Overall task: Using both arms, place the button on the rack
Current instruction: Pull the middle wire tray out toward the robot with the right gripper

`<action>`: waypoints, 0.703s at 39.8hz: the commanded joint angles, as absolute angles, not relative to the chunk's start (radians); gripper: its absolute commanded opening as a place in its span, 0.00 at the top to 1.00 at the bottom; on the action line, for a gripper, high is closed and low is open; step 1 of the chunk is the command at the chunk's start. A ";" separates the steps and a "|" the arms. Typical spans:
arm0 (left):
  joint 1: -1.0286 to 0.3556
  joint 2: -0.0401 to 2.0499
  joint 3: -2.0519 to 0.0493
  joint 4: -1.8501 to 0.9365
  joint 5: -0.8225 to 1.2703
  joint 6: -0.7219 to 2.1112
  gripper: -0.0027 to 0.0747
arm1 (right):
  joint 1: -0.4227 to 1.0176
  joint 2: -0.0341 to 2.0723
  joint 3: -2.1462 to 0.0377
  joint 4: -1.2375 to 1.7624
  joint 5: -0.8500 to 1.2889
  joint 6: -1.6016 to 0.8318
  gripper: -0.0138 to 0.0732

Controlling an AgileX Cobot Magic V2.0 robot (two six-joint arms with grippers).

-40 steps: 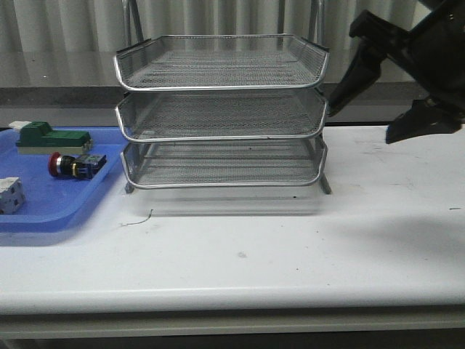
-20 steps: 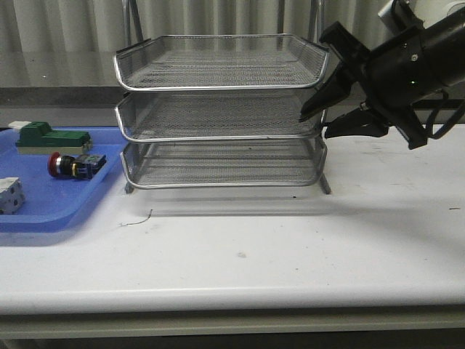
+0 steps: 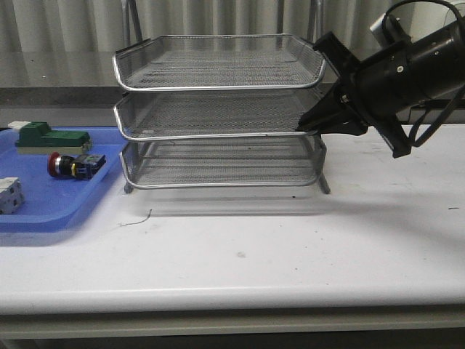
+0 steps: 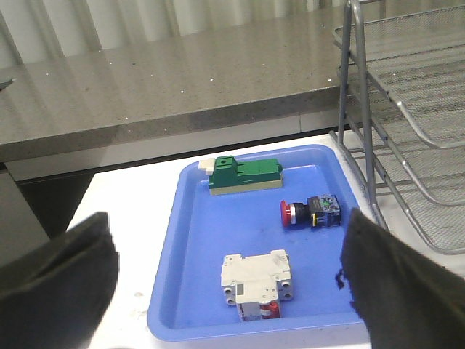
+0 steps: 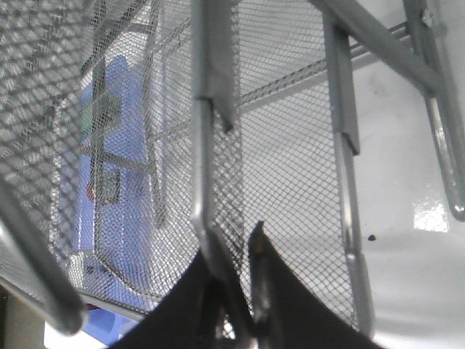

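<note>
- The right gripper (image 3: 309, 125) has its black fingers (image 5: 265, 291) pinched shut on the chrome rim at the right front corner of the rack (image 3: 218, 109), at the middle tier.
- The left gripper (image 4: 225, 291) is spread wide open above the blue tray (image 4: 196, 240), its two dark fingers (image 4: 58, 276) far apart and touching nothing.
- The button (image 3: 75, 165) lies on its side in the blue tray, at the tray's right part, just left of the rack and apart from it.
- Its long axis runs left to right in the front view: the red head points left, the black body with blue and yellow parts points right, toward the rack.
- A green block (image 3: 51, 137) lies behind the button in the same tray, and a white block (image 3: 9, 195) lies nearer the front edge at the tray's left.
- The rack stands upright in the middle of the table (image 3: 290, 247), three mesh tiers stacked, their open fronts toward the camera.
- The right arm (image 3: 407, 73) reaches in from the upper right, slanting down and left to the rack's corner, with a black cable looping over it.
- The table is a white, lightly scuffed surface with a small thin wire scrap near the rack's front left foot.
- Behind the table runs a grey speckled counter (image 4: 182, 87), and above it a pale ribbed wall or curtain.
</note>
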State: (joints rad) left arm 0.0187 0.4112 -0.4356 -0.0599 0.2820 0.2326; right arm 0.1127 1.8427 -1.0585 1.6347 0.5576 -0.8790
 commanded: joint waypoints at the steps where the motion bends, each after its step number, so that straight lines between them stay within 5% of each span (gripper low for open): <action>1: 0.022 0.425 -0.470 -0.069 0.210 0.232 0.21 | 0.111 1.798 -1.087 1.675 0.618 -0.893 0.76; 28: 0.022 0.425 -0.470 -0.069 0.210 0.232 0.21 | 0.111 1.577 -0.666 1.792 0.694 -1.198 0.77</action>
State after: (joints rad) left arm 0.0187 0.4112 -0.4356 -0.0599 0.2820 0.2326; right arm 0.1127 1.6450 -0.7012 1.7700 0.6355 -1.1435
